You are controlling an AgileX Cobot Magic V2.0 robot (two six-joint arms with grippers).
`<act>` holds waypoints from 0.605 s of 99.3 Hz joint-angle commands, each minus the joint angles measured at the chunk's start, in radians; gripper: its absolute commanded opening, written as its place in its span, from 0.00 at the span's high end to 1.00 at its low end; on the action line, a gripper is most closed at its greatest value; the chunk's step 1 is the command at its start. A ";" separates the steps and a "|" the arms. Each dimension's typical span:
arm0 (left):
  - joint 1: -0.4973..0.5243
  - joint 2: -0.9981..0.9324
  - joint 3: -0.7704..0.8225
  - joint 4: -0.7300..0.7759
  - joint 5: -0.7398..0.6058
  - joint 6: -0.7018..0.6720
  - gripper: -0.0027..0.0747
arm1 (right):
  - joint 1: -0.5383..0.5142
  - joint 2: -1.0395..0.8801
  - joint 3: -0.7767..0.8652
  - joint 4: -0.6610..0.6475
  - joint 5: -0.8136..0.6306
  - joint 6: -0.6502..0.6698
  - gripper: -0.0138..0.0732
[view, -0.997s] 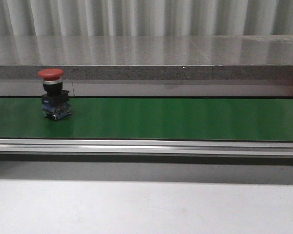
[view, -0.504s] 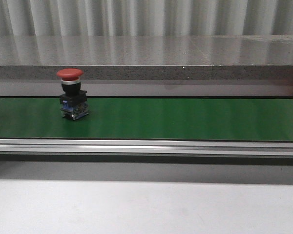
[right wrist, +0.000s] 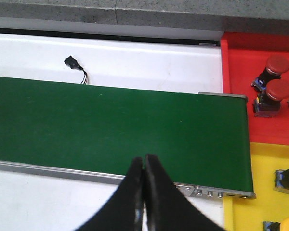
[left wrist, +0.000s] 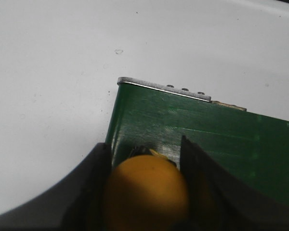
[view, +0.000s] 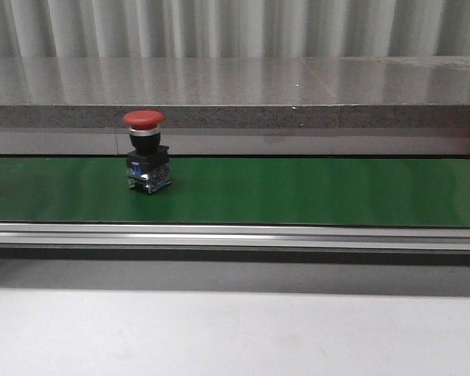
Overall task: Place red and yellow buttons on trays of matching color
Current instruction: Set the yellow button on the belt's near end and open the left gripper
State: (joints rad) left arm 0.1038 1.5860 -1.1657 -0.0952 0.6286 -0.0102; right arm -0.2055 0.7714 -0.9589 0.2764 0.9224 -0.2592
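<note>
With a red button [view: 146,162] standing upright on the left part of the green belt [view: 313,192], the left tool [left wrist: 145,185] pinching a yellow button [left wrist: 147,190] should release it upright (right tool [right wrist: 143,180] pressed together, empty).

My fingers [left wrist: 97,192] are closed around a yellow button [left wrist: 147,192], its rounded cap blurred and filling the gap between them. Just beyond it lies the end of the green belt [left wrist: 207,144], capped by a metal end plate [left wrist: 164,88], with white tabletop [left wrist: 53,72] around it.
</note>
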 commanded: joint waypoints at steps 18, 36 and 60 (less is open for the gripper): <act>-0.018 -0.042 -0.023 -0.006 -0.055 0.001 0.99 | 0.000 -0.007 -0.022 0.012 -0.057 -0.010 0.98; -0.044 -0.028 -0.021 0.008 -0.057 0.004 0.99 | 0.000 -0.007 -0.022 0.012 -0.057 -0.010 0.98; -0.044 -0.022 -0.021 0.011 -0.037 0.010 0.84 | 0.000 -0.007 -0.022 0.012 -0.057 -0.010 0.98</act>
State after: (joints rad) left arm 0.0640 1.5978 -1.1574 -0.0802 0.6263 0.0000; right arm -0.2055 0.7714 -0.9589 0.2764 0.9224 -0.2592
